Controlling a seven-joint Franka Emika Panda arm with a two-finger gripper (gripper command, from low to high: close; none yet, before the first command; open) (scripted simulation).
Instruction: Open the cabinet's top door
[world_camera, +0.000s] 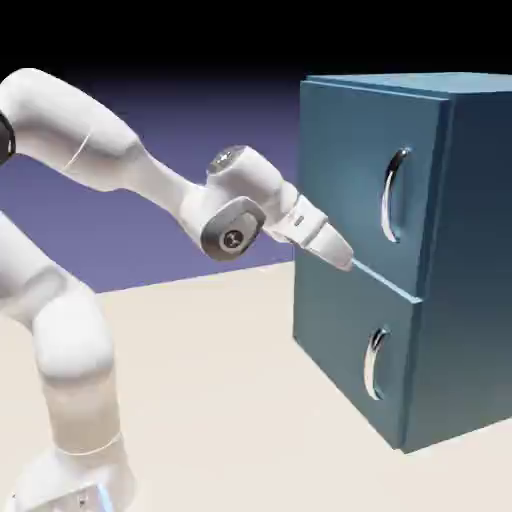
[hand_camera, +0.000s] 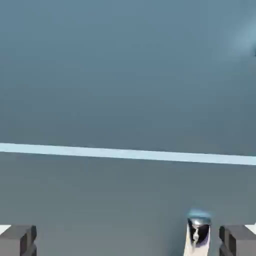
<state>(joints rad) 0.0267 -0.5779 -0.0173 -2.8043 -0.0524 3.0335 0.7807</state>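
Note:
The teal-blue cabinet (world_camera: 470, 250) stands at the right of the exterior view. Its top door (world_camera: 345, 170) is flush and closed, with a curved silver handle (world_camera: 395, 195) near its right side. My gripper (world_camera: 345, 262) is open and empty. It hovers close to the front face, at the seam under the top door and left of both handles. In the hand view the top door (hand_camera: 125, 75) fills the upper part above a pale seam line (hand_camera: 125, 154). My gripper (hand_camera: 127, 242) shows both grey fingertips (hand_camera: 17, 241) wide apart at the bottom.
Below the seam sits the shorter lower door (world_camera: 335, 330) with its own silver handle (world_camera: 375, 365). That handle's upper end (hand_camera: 199, 232) shows just inside my right fingertip. The cabinet rests on a cream table (world_camera: 220, 400).

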